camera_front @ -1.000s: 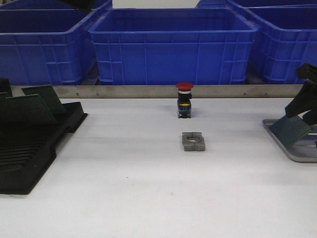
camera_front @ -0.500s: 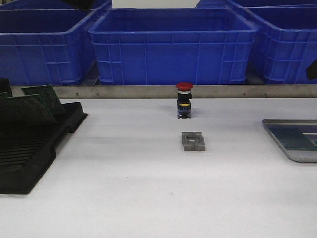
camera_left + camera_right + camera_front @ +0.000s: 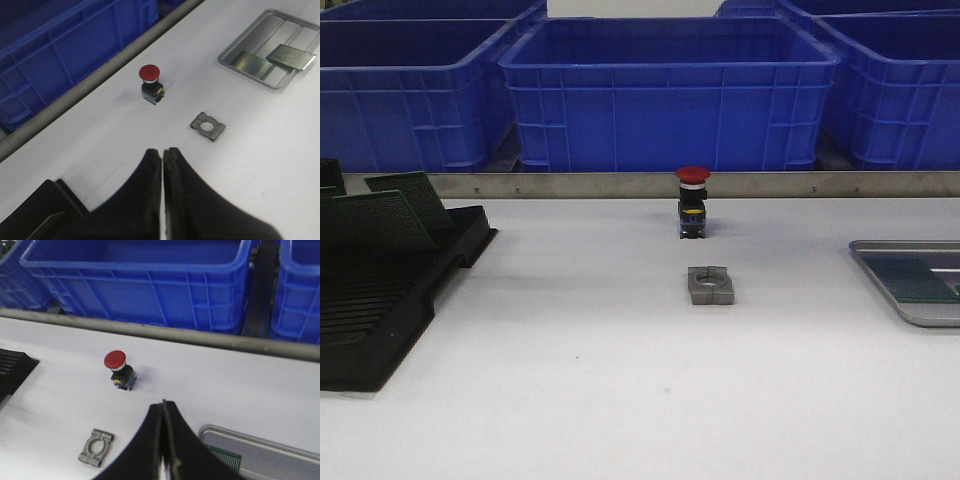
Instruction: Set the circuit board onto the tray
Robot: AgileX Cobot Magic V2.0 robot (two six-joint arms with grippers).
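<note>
Two green rectangular circuit boards (image 3: 252, 65) lie flat in the shallow silver-grey metal tray (image 3: 227, 53) at the white table's (image 3: 620, 380) right edge, both grippers' jaws pressed together and empty, so the job is done, with no need to fetch another board from the black slotted rack (image 3: 380, 290).

You see blue crates (image 3: 670, 90), a red-capped button (image 3: 692, 175), a ribbed silver-grey tray (image 3: 880, 262), green dotted boards (image 3: 385, 215) at nine o'clock.
</note>
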